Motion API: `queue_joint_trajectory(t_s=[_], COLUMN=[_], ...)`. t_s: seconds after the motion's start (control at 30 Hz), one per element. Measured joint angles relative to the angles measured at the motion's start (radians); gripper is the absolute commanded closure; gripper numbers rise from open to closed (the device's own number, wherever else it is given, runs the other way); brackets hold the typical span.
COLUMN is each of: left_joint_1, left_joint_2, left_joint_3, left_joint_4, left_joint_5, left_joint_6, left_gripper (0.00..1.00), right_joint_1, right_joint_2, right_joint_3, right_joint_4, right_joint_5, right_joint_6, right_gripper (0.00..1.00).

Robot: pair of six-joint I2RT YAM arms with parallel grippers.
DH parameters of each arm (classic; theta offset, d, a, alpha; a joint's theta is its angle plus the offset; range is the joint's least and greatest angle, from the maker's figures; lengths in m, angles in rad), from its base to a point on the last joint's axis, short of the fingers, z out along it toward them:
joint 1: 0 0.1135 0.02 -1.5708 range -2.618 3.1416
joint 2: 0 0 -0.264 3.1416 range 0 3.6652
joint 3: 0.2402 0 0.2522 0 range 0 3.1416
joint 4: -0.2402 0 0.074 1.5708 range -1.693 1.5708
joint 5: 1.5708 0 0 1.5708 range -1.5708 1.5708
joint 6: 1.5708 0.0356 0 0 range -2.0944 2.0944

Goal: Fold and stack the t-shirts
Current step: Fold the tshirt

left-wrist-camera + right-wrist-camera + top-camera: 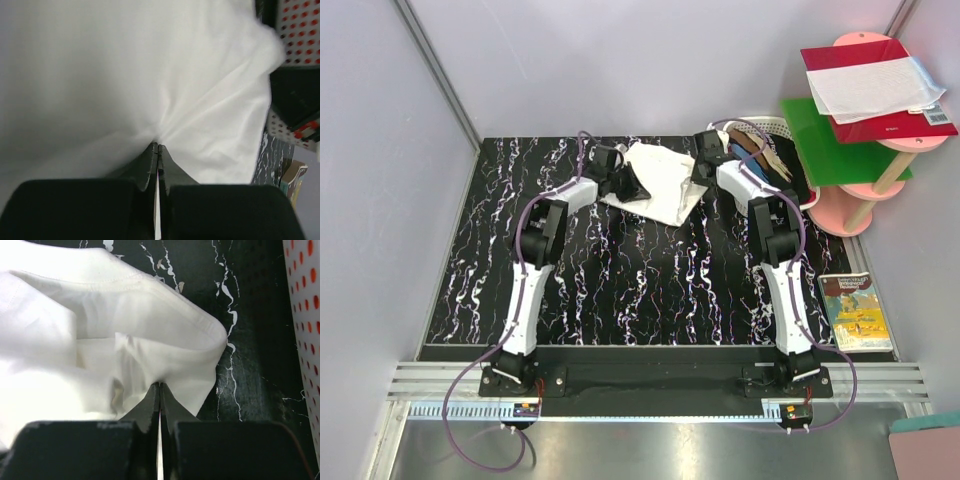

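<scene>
The left arm [525, 295] and right arm [787, 295] share white link shells and black joint housings. A purple cable [447, 405] runs along each from a black base [510, 378]. The left gripper [158, 150] and right gripper [159, 387] are matte black, fingers tapering to thin tips; the right's edges look scuffed grey.

Our arms reach far.
Left gripper [157, 146] and right gripper [159, 385] both pinch the white t-shirt [665, 182], jaws closed.

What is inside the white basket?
Bunched garments in blue, tan and dark tones. The right arm covers the near-left part of the basket; anything beneath the top layer is hidden.
</scene>
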Motion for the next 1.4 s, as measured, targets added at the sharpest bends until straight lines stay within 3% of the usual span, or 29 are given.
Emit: queue_joint_trajectory(t_s=[0.17, 0.37, 0.4, 0.5, 0.53, 0.57, 0.6, 0.63, 0.67, 0.8, 0.9, 0.97, 1.03, 1.07, 1.1, 1.13, 1.2, 1.4], left_joint_1=[0.001, -0.031, -0.049, -0.135, -0.174, -0.217, -0.253, -0.298, -0.344, -0.485, -0.575, -0.625, -0.675, -0.679, -0.682, -0.679, -0.665, -0.615], left_joint_2=[-0.146, -0.382, -0.411, -0.491, -0.514, -0.532, -0.543, -0.551, -0.555, -0.628, -0.75, -0.827, -0.914, -0.932, -0.956, -0.97, -0.971, -0.796], left_joint_3=[-0.278, -0.695, -0.75, -0.912, -0.959, -1.001, -1.026, -1.047, -1.059, -1.086, -1.086, -1.085, -1.082, -1.08, -1.073, -1.058, -1.017, -0.796], left_joint_4=[0.076, 0.219, 0.248, 0.364, 0.401, 0.438, 0.462, 0.481, 0.5, 0.531, 0.427, 0.359, 0.28, 0.263, 0.23, 0.19, 0.121, -0.046], left_joint_5=[0.016, 0.023, 0.021, 0.007, 0.0, -0.007, -0.012, -0.016, -0.021, -0.072, -0.174, -0.238, -0.311, -0.329, -0.373, -0.421, -0.509, -0.653], left_joint_6=[-0.071, -0.169, -0.188, -0.254, -0.278, -0.303, -0.32, -0.337, -0.349, -0.354, -0.287, -0.244, -0.187, -0.174, -0.147, -0.122, -0.064, 0.078], left_gripper=[1.0, 1.0, 1.0, 1.0, 1.0, 1.0, 0.95, 0.81, 0.55, 0.01, 0.01, 0.01, 0.15, 0.33, 0.79, 1.0, 1.0, 1.0], right_joint_1=[0.0, 0.0, 0.001, 0.002, 0.004, 0.006, 0.008, 0.013, 0.019, 0.047, 0.063, 0.068, 0.072, 0.072, 0.073, 0.073, 0.074, 0.077], right_joint_2=[-0.098, -0.333, -0.372, -0.482, -0.517, -0.55, -0.576, -0.605, -0.629, -0.701, -0.772, -0.838, -0.929, -0.963, -1.004, -1.045, -1.122, -1.281], right_joint_3=[-0.208, -0.465, -0.488, -0.561, -0.589, -0.623, -0.65, -0.687, -0.725, -0.873, -0.985, -1.042, -1.088, -1.097, -1.104, -1.111, -1.131, -1.157], right_joint_4=[0.132, 0.242, 0.261, 0.316, 0.341, 0.361, 0.371, 0.387, 0.396, 0.406, 0.394, 0.382, 0.379, 0.378, 0.378, 0.383, 0.388, 0.302], right_joint_5=[-0.031, -0.074, -0.085, -0.132, -0.152, -0.173, -0.185, -0.2, -0.212, -0.267, -0.292, -0.299, -0.305, -0.304, -0.301, -0.294, -0.278, -0.136], right_joint_6=[-0.008, -0.011, -0.013, -0.016, -0.02, -0.019, -0.016, -0.023, -0.025, -0.021, -0.013, -0.005, 0.004, 0.006, 0.008, 0.009, 0.005, 0.044], right_gripper=[0.99, 0.86, 0.81, 0.51, 0.36, 0.29, 0.23, 0.09, 0.04, 0.01, 0.0, 0.0, 0.04, 0.08, 0.24, 0.45, 1.0, 1.0])
